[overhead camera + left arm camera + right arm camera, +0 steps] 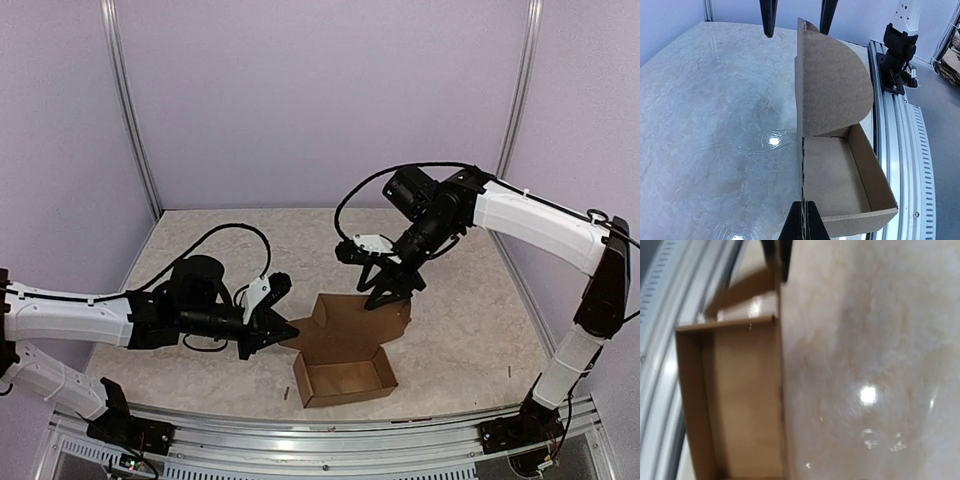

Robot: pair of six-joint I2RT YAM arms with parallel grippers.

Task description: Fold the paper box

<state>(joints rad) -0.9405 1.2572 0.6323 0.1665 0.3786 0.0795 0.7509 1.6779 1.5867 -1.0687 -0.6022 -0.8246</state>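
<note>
The paper box (345, 378) lies near the table's front edge: a shallow brown tray with its lid panel (352, 318) raised behind it. My left gripper (289, 333) is shut on the lid's left edge. In the left wrist view the lid (802, 145) stands upright and edge-on, pinched at my gripper (804, 222), with a rounded tab (837, 85) leaning over the tray (840, 175). My right gripper (386, 298) hovers open over the lid's far end, its fingers (769, 17) either side of the edge. The blurred right wrist view shows the tray (730, 400) and my left gripper's fingers.
An aluminium rail (330, 425) runs along the near edge, close to the tray. The right arm's base (897, 55) is bolted to it. Lilac walls and frame posts (130, 110) close in the marbled table (200, 250) on three sides.
</note>
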